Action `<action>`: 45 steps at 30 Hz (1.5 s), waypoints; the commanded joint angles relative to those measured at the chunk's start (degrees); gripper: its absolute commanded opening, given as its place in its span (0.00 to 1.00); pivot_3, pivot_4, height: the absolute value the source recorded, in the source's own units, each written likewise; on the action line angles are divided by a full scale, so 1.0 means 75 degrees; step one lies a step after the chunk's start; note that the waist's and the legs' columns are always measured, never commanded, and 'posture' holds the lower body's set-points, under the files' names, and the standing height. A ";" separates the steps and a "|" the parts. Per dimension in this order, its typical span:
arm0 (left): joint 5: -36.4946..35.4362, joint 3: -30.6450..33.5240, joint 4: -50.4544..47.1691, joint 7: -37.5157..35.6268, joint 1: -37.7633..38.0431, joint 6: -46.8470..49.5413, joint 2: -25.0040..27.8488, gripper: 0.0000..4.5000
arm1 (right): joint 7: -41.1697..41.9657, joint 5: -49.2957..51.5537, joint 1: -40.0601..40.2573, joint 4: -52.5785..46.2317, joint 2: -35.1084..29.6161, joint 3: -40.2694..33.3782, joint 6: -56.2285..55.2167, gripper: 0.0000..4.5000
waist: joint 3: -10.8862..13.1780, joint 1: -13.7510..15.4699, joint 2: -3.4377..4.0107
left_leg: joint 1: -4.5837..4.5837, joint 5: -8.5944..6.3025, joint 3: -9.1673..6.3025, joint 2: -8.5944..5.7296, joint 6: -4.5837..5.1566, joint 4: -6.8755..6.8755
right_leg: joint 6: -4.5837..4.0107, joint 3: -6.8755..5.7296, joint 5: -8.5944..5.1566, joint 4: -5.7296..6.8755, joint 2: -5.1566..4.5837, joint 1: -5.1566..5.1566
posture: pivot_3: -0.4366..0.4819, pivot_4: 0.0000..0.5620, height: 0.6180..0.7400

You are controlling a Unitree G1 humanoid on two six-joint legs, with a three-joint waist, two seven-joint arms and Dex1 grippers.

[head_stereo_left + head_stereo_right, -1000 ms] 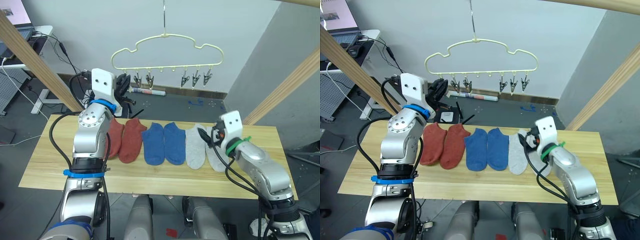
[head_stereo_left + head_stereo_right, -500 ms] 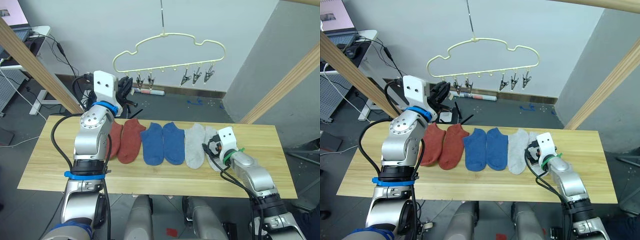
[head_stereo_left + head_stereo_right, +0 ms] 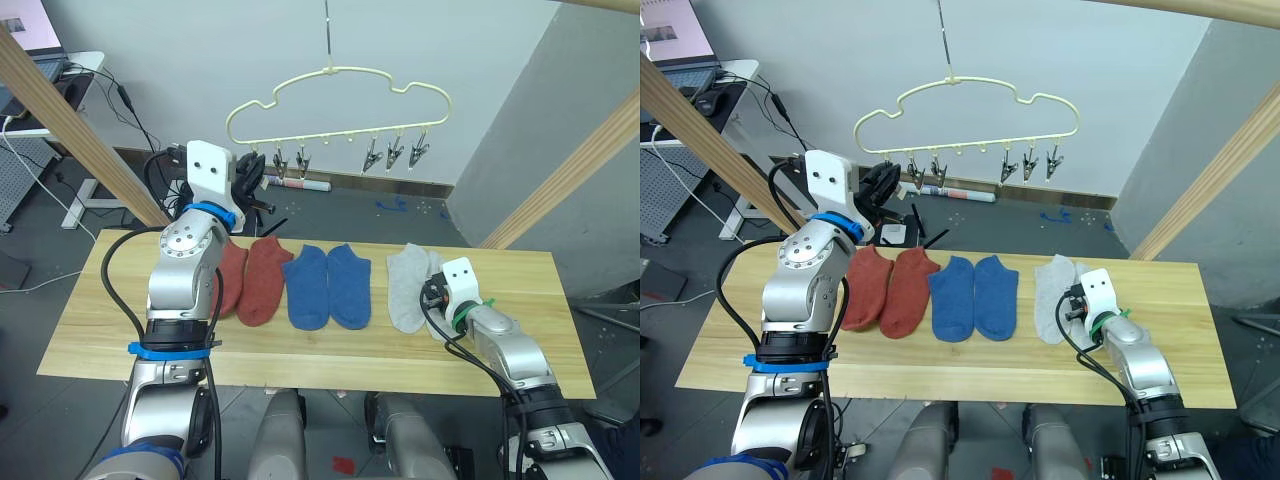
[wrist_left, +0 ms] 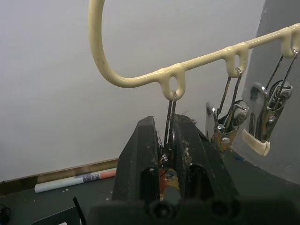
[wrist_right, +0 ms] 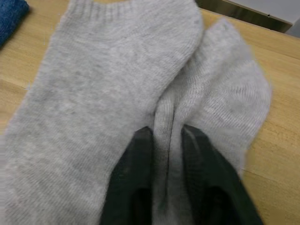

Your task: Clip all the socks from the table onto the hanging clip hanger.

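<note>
Looking down from the head view, no sock hangs on the clip hanger [image 3: 338, 105]; all six socks lie on the table [image 3: 90, 330] below it. In the left wrist view, the left gripper [image 4: 166, 143] squeezes the hanger's end clip [image 4: 167, 140]. In the right wrist view, the right gripper [image 5: 164, 136] pinches a fold of grey sock [image 5: 108, 93].

Socks [image 3: 327, 287] in a row on the table [image 3: 90, 330], clip hanger [image 3: 340, 105] hanging behind, rightmost two seemingly overlapping
</note>
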 commanded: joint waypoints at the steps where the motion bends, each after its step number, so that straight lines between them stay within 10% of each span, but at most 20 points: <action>1: 0.0028 0.0022 -0.0220 0.0035 0.0013 -0.0032 0.0031 0.03 | 0.0168 0.0087 0.0308 -0.0145 0.0012 -0.0123 0.0179 0.01 | 0.0000 -0.0001 0.0000 | 0.0000 0.0000 0.0000 0.0000 0.0000 0.0000 | 0.0000 0.0000 0.0000 -0.0001 0.0000 0.0000 | 0.63 0.59 1.00; 15: 0.0045 0.0005 -0.0176 0.0038 0.0020 -0.0113 -0.0004 0.03 | 0.1189 0.0408 0.0849 -0.1974 -0.0150 0.0220 0.0991 0.01 | 0.0004 -0.0005 0.0003 | -0.0002 0.0000 0.0002 -0.0001 -0.0001 -0.0001 | 0.0000 0.0002 0.0000 -0.0003 0.0000 -0.0003 | 0.63 0.57 1.00; 21: 0.0057 0.0003 -0.0149 0.0049 0.0017 -0.0140 -0.0016 0.03 | 0.1019 0.0196 0.0803 -0.1814 -0.0171 0.0178 0.0836 0.46 | 0.0004 -0.0005 0.0003 | -0.0002 0.0000 0.0001 0.0000 -0.0001 -0.0001 | 0.0000 0.0001 0.0000 -0.0003 0.0000 -0.0004 | 0.63 0.57 1.00; 45: 0.0064 -0.0001 -0.0173 0.0015 -0.0027 -0.0081 0.0039 0.03 | 0.0672 -0.0083 0.0201 -0.0369 -0.0192 0.0166 0.1162 0.43 | 0.0003 -0.0004 0.0002 | -0.0001 -0.0001 0.0000 0.0000 -0.0002 0.0000 | 0.0001 -0.0001 0.0000 0.0002 0.0001 -0.0001 | 0.64 0.58 1.00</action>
